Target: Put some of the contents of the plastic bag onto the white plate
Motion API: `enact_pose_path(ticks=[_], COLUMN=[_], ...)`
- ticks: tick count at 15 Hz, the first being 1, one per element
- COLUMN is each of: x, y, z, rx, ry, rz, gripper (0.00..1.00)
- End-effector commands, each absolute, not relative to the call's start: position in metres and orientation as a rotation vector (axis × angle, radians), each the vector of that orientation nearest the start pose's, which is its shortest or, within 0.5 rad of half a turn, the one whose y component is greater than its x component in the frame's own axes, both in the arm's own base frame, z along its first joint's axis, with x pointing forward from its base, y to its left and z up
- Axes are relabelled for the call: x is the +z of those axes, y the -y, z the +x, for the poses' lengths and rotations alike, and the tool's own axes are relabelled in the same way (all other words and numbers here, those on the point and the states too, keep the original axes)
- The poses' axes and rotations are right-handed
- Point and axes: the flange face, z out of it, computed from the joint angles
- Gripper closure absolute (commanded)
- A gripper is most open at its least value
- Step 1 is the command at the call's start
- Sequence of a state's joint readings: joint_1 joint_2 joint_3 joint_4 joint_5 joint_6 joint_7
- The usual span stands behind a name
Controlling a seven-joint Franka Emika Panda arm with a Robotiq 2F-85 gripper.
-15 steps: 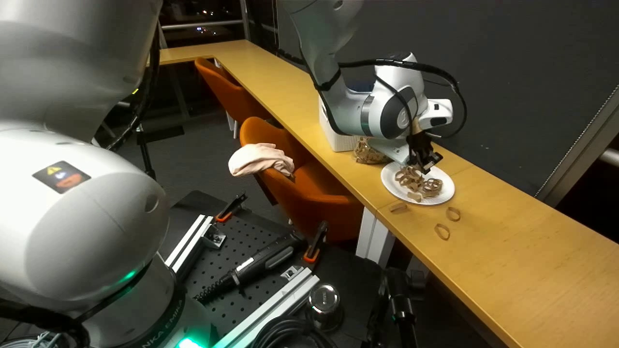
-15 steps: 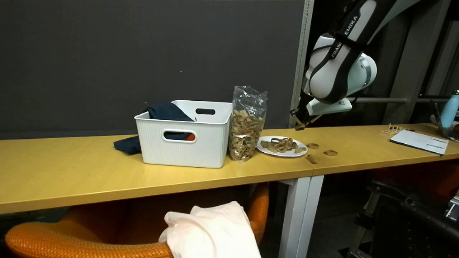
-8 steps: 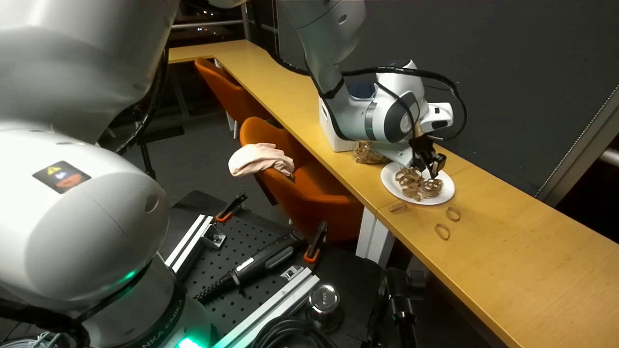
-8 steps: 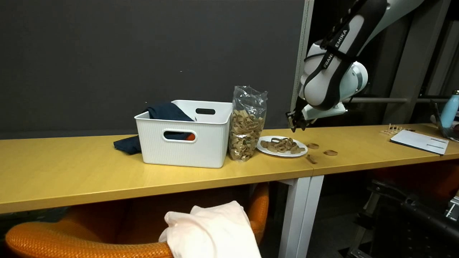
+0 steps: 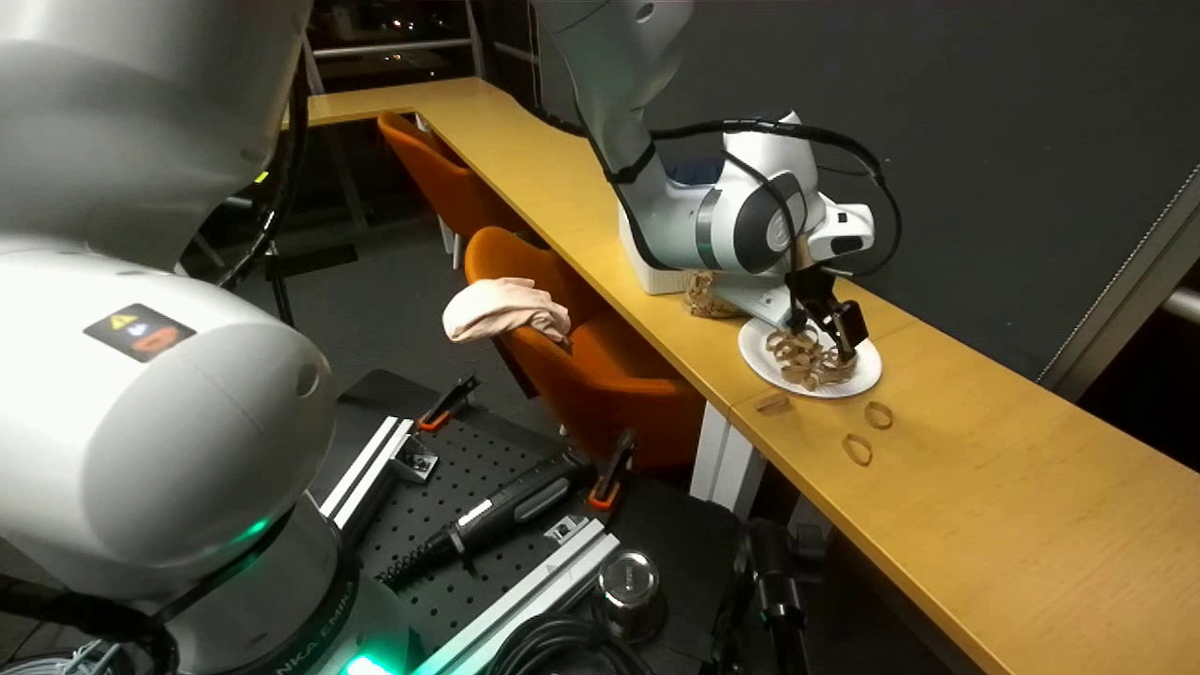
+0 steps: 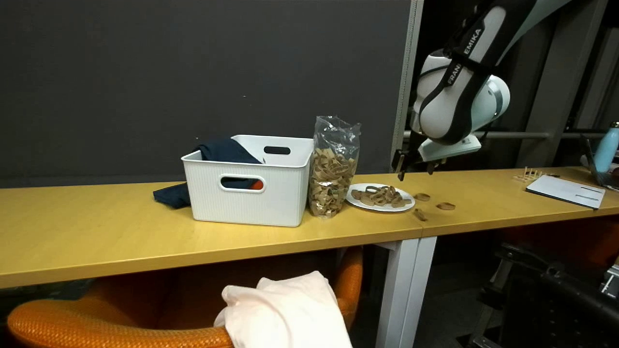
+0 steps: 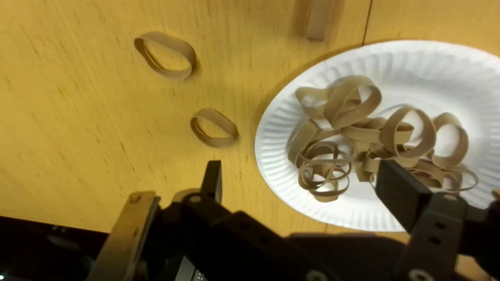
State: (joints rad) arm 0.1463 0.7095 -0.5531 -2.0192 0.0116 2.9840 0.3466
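Note:
My gripper [image 7: 302, 175] stands open in the wrist view, nothing held between its fingers. One finger [image 7: 213, 177] is over bare table and the other over the white plate [image 7: 271, 144]. A heap of tan-brown ring-shaped contents [image 7: 351, 113] lies on the plate. Several rings lie beneath the gap in this view. In both exterior views the gripper [image 6: 416, 173] is above the plate's far side. The clear plastic bag [image 6: 333, 181] stands upright beside the plate, partly filled with the same pieces; the arm partly covers this bag [image 5: 703, 292] from another side.
Loose rings [image 6: 446, 206] lie on the table beyond the plate. A white tub [image 6: 246, 203] holding dark blue cloth [image 6: 227, 151] stands against the bag's side. A dark wall [image 6: 193, 72] rises behind. Further off are a notebook [image 6: 566, 191] and a blue bottle [image 6: 606, 150].
The gripper's fingers have spread from close together to wide apart. The arm dipped slightly, then came back up. Bag and plate have stayed put.

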Motion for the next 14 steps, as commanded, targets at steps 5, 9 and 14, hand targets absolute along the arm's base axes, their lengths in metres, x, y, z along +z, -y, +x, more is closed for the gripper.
enact_pose_path(ticks=[5, 9, 14], x=[0.167, 0.144, 0.124], y=[0.199, 0.200, 0.201], z=[0.546, 0.542, 0.540], rx=[-0.423, -0.385, -0.348], ry=[-0.983, -0.988, -0.978], rz=[-3.268, -3.277, -3.288], gripper=[0.00, 0.00, 0.00])
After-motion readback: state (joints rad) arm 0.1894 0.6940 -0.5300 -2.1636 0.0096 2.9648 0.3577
